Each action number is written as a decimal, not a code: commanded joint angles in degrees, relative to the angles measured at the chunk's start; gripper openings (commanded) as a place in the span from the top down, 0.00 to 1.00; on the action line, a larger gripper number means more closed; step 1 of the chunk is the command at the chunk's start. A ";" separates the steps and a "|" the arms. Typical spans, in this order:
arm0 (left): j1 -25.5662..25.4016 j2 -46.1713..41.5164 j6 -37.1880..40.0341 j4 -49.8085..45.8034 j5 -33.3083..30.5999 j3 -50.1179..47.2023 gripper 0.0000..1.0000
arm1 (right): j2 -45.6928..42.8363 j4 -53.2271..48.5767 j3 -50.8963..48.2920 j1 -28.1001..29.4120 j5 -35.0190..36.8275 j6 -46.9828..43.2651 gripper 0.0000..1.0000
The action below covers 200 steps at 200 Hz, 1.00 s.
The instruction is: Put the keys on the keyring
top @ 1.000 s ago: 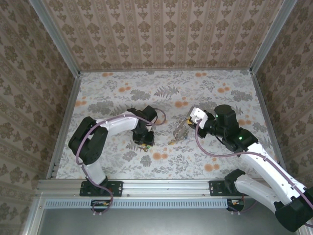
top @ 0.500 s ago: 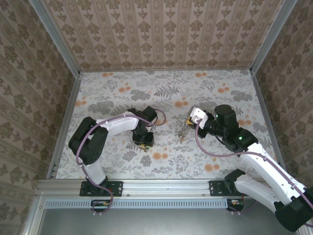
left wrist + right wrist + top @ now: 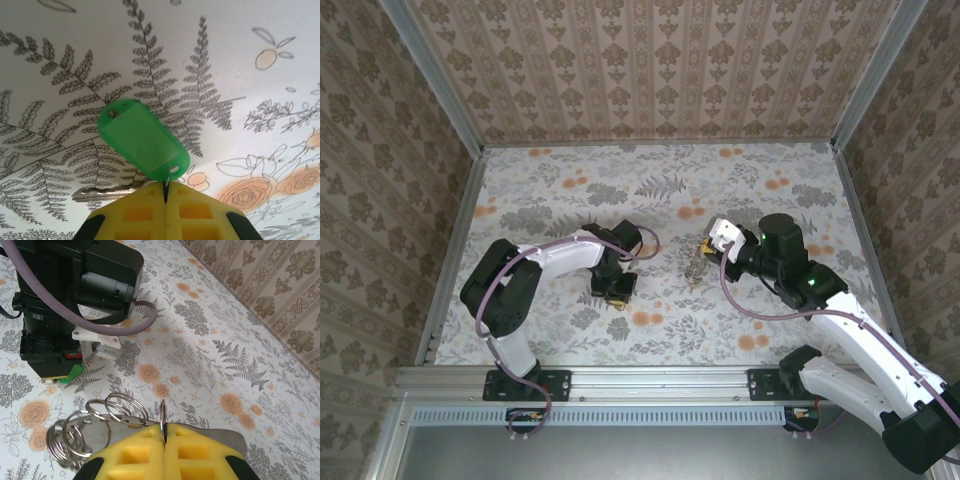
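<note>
Key [image 3: 142, 140]: silver, with a translucent green tag. Keyring rings [image 3: 85, 432]: silver. Left gripper pads [image 3: 135, 215]: yellow. Table [image 3: 240, 60]: white, grey ferns, orange roses. Walls [image 3: 650, 70]: brown damask.

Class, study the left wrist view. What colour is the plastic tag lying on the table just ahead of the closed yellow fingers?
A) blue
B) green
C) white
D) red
B: the key tag is plainly green. It lies flat on the fern-print table, and its holed end meets the tips of the shut left gripper.
</note>
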 commanded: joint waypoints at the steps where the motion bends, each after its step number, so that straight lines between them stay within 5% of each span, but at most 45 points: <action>1: -0.31 -0.93 0.50 -1.22 0.04 1.02 1.00 | -0.41 3.37 0.07 -0.31 -1.17 1.49 1.00; 35: -0.31 -2.95 3.87 -2.91 -0.20 2.21 1.00 | -0.33 3.39 -0.22 -0.31 -1.89 1.67 1.00; 69: -0.48 -12.55 17.99 -0.60 4.57 2.89 1.00 | 1.16 0.96 1.18 -0.27 -1.94 2.83 1.00; 106: -0.26 -24.58 34.11 0.45 2.16 4.36 1.00 | 2.69 0.67 1.14 1.76 -9.86 -3.21 1.00; 165: -1.44 -39.38 61.98 17.83 12.34 -5.20 1.00 | 3.65 3.58 0.29 6.62 -15.76 -10.35 1.00; 200: -2.25 -42.69 67.56 25.99 13.55 -9.82 1.00 | 4.04 7.08 -0.94 7.22 -21.71 -11.76 1.00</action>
